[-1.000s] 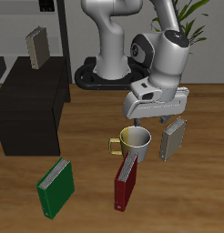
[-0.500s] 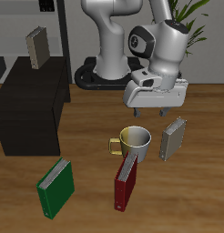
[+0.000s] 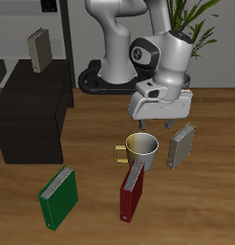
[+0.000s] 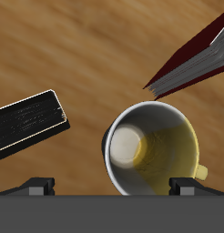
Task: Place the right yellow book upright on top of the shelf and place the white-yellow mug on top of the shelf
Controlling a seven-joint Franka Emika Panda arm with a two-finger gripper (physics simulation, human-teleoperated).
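The white-yellow mug (image 3: 140, 148) stands on the wooden table with its handle (image 3: 120, 153) sideways; its inside (image 4: 159, 146) shows in the wrist view. My gripper (image 3: 155, 122) (image 4: 114, 187) hangs open a little above the mug, holding nothing. The right yellow book (image 3: 38, 49), grey-tan, stands upright at the back of the black shelf's (image 3: 33, 117) flat top, far from the gripper.
A second grey-tan book (image 3: 181, 145) (image 4: 27, 123) stands just beside the mug. A red book (image 3: 134, 191) (image 4: 191, 59) leans close to the mug on the side towards the table's front edge. A green book (image 3: 59, 197) stands before the shelf.
The gripper has come down slightly towards the mug and its wrist has turned a little. Mug and books have not moved.
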